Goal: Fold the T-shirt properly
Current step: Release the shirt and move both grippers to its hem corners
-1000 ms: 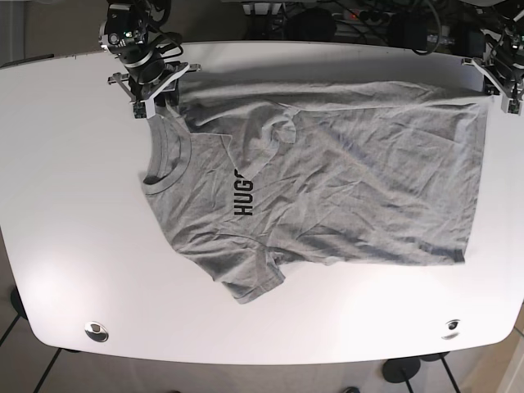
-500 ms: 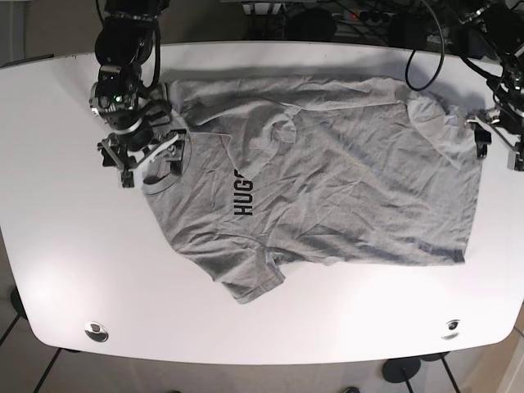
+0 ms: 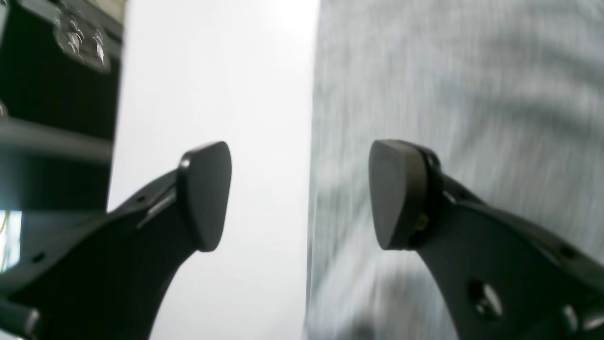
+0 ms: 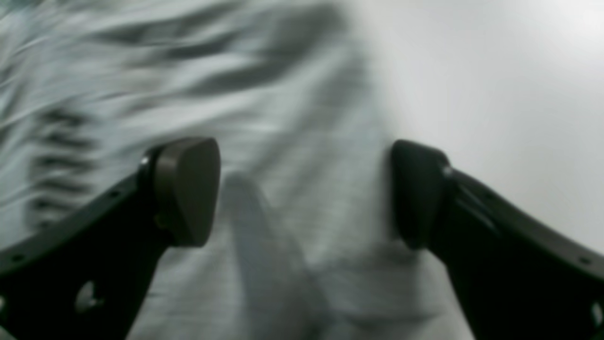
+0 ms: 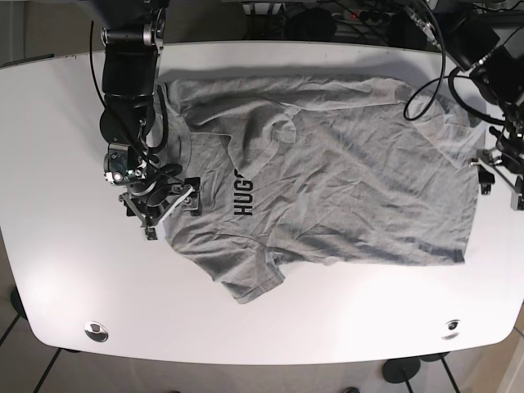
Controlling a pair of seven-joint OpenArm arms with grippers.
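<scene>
- In the right wrist view, the right gripper (image 4: 304, 189) has two matte black, rounded, paddle-shaped fingers spread wide with nothing between them; below lies blurred, soft grey fabric with creases, and smooth white table surface to the right.
- That view shows dark smeared marks at its left edge, likely the print, too blurred to read.
- In the left wrist view, the left gripper (image 3: 299, 193) is likewise spread apart and empty; one black pad hangs over the bare white table (image 3: 212, 94), the other over the fabric, so the straight hem edge runs between them.
- That view alone shows the fine heathered knit of the cloth, though motion blur streaks it, and dark equipment past the table's edge at far left.
- The base view gives the whole layout: the grey T-shirt (image 5: 344, 172) lies spread flat and wrinkled on the glossy white rounded table (image 5: 270, 327), collar toward the view's left, hem toward its right, black letters "HUG" across the chest.
- One short sleeve sticks out toward the near edge; the far sleeve is folded in over the body.
- There, the right gripper (image 5: 161, 206) sits over the shirt just below the ribbed collar, and the left gripper (image 5: 499, 176) over the hem edge.
- Black cables hang behind the table at the far right.
</scene>
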